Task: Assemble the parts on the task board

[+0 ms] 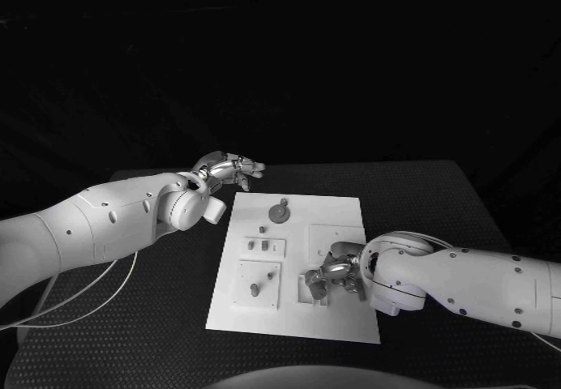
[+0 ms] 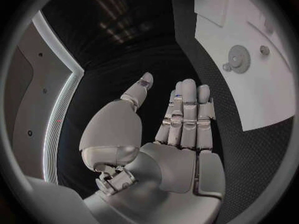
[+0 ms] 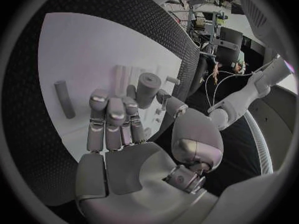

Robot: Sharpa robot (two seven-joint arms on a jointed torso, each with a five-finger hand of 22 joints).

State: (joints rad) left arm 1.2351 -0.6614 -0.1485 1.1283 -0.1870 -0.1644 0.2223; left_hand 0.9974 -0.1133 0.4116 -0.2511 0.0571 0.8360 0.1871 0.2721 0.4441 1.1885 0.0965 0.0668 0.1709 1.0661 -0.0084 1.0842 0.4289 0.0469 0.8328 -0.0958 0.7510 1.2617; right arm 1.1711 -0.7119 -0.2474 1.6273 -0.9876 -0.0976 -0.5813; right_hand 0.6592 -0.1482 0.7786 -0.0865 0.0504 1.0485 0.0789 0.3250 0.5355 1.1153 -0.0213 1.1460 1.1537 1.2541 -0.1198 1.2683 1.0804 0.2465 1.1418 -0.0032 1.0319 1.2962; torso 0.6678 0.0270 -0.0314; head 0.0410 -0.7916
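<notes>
Black table (image 1: 444, 203) carries the white task board (image 1: 333, 207), the left hand (image 1: 228, 170) spread and holding nothing just off its far corner, the right hand (image 1: 333, 275) low over the board's right side, grasp unclear, beside a short grey cylinder (image 3: 148, 88) probably needing a slow, upright seating.

table (image 1: 421, 203): lying dark and textured under the white plate
cable (image 1: 82, 296): trailing in loops beside the table's left edge
</notes>
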